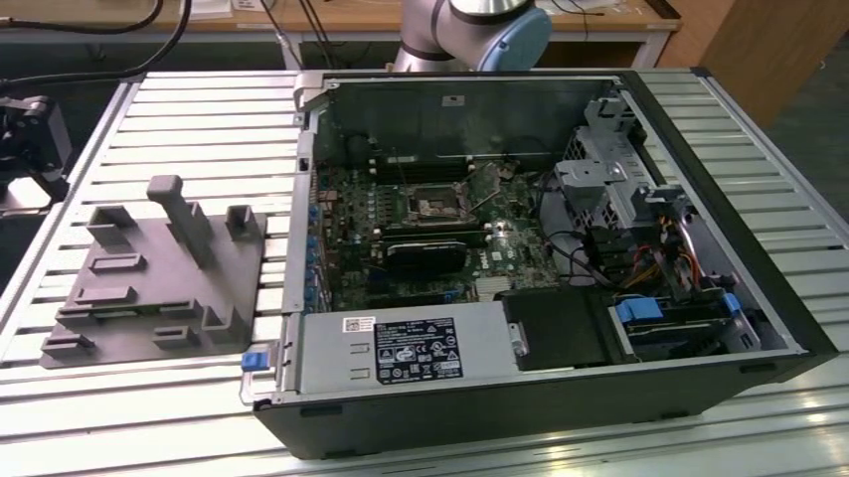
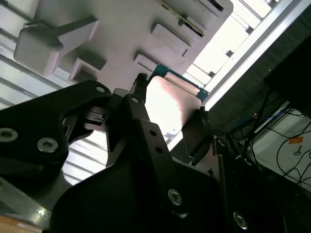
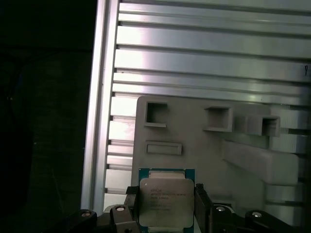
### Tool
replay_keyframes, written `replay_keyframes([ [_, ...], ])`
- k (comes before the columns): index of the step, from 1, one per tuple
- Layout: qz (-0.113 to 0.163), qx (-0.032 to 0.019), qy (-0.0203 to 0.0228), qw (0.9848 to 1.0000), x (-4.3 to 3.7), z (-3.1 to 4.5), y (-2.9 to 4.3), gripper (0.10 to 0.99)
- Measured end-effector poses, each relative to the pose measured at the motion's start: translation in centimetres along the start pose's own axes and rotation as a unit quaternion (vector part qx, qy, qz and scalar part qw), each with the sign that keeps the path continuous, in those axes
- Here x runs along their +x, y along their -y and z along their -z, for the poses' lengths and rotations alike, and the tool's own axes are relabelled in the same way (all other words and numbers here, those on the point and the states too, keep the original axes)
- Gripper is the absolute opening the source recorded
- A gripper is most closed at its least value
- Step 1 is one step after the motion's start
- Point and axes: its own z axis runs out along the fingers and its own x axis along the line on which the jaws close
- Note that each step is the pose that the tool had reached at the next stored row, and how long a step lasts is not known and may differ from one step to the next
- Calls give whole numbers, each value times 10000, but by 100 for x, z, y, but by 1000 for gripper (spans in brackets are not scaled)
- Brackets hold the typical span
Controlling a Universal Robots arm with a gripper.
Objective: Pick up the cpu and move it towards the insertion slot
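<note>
In the first wrist view the cpu (image 3: 165, 200) is a flat square chip with a silvery face and a green rim. My gripper (image 3: 165, 209) is shut on it, with one black finger on each of two opposite edges. Behind the chip in this view lies the grey fixture plate (image 3: 194, 141). In the second wrist view the cpu (image 2: 171, 99) appears as a pale square with a teal edge between the fingers (image 2: 137, 99). In the exterior view the insertion slot (image 1: 435, 204) is a silver-framed square socket with a dark centre on the motherboard inside the open computer case.
The open computer case (image 1: 531, 397) lies on a slatted metal table (image 1: 796, 129). A long black card (image 1: 424, 254) sits just in front of the socket. The grey fixture plate (image 1: 159, 288) with raised blocks lies at the exterior view's left. The arm's base (image 1: 478, 30) stands behind the case.
</note>
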Motion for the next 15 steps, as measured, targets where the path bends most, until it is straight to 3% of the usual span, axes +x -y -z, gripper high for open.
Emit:
replay_keyframes([
  [15,-3,0,1,10000,1,336,-11,541],
])
